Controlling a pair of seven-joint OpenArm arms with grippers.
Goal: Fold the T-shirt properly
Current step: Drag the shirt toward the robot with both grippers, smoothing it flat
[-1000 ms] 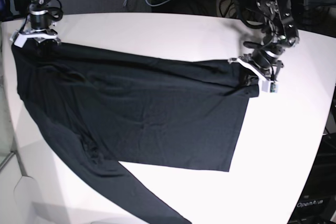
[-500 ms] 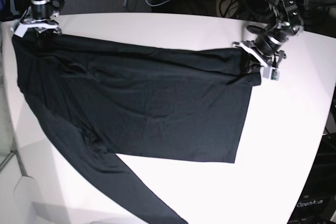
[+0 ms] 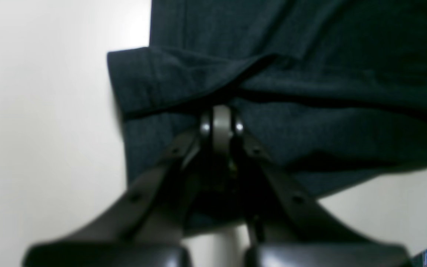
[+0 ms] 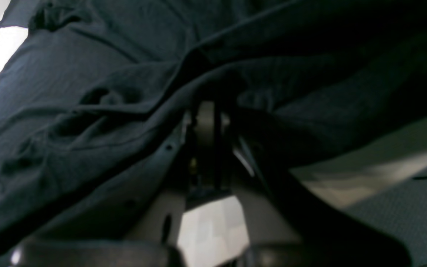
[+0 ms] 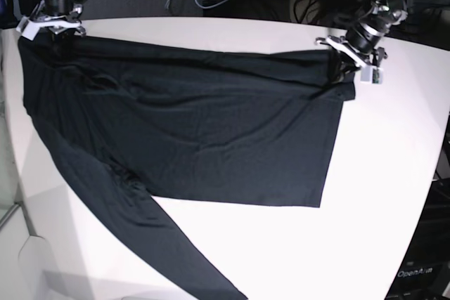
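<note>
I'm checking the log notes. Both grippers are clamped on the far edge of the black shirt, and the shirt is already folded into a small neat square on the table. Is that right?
Not quite. The left gripper and right gripper are shut on the far edge of the shirt, but it isn't folded into a square. The base view shows it spread wide across the table, with one long sleeve trailing toward the near edge.

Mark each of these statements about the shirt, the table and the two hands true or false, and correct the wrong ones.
1. Both hands are closed on the T-shirt. True: the left hand and the right hand each pinch its far edge.
2. The shirt is white. False: it is plain black.
3. One long sleeve trails toward the table's near edge. True.
4. The shirt is folded into a small neat square. False: it lies spread wide across the table.
5. A second garment lies beside it. False: only one is in view.
</note>
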